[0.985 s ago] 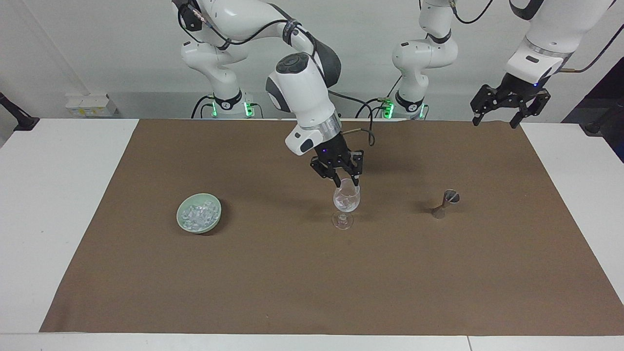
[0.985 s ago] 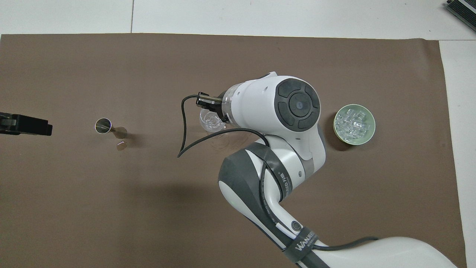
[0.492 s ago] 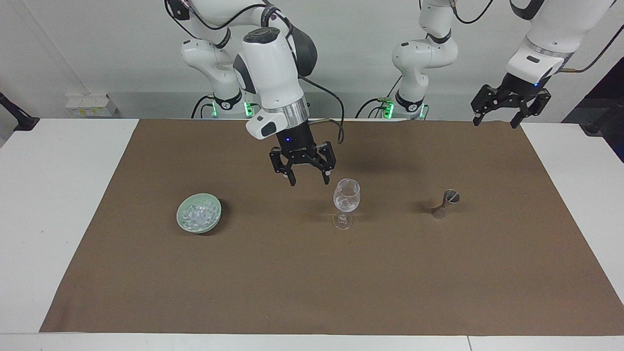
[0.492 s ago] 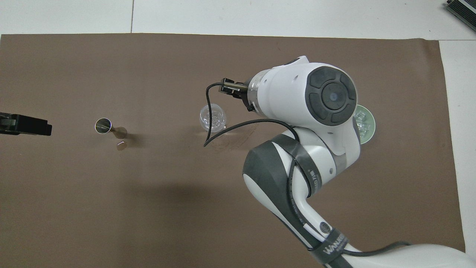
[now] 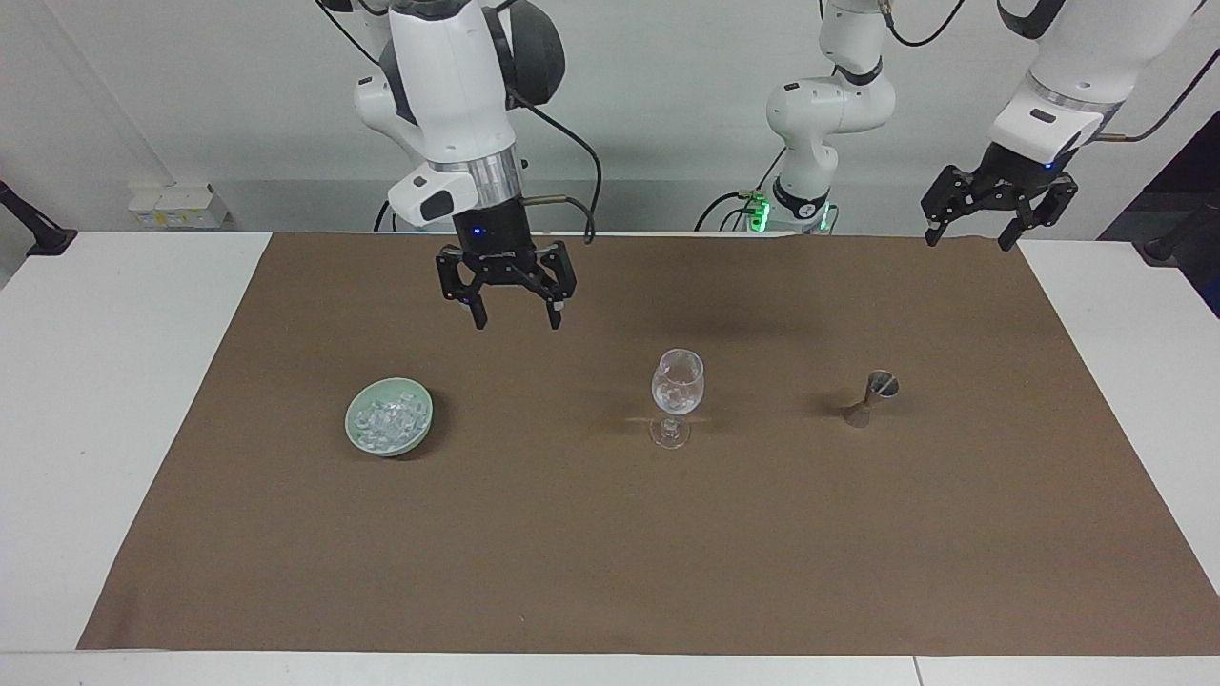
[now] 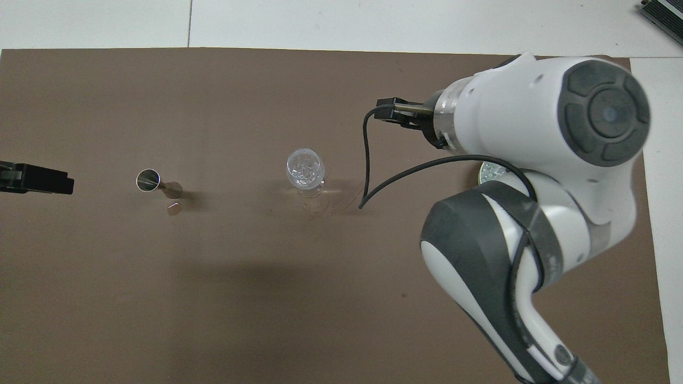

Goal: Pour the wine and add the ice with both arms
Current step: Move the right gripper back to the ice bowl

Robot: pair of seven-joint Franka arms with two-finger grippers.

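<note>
A: Starting at the bowl: ice heaped there, right gripper raised above the mat, released, empty.

B: Glass holds cubes (wine judged outstanding). Jigger stands alone; left gripper waits, released.

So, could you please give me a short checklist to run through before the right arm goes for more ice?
1. Right gripper jaws open and empty: ok.
2. Right gripper clear of the clear stemmed glass: ok.
3. Glass upright on the brown mat, some ice inside: ok.
4. Pale green bowl holds a heap of clear ice cubes: ok.
5. Left gripper waiting open over the mat's edge: ok.
6. Small metal jigger upright beside the glass: ok.
</note>
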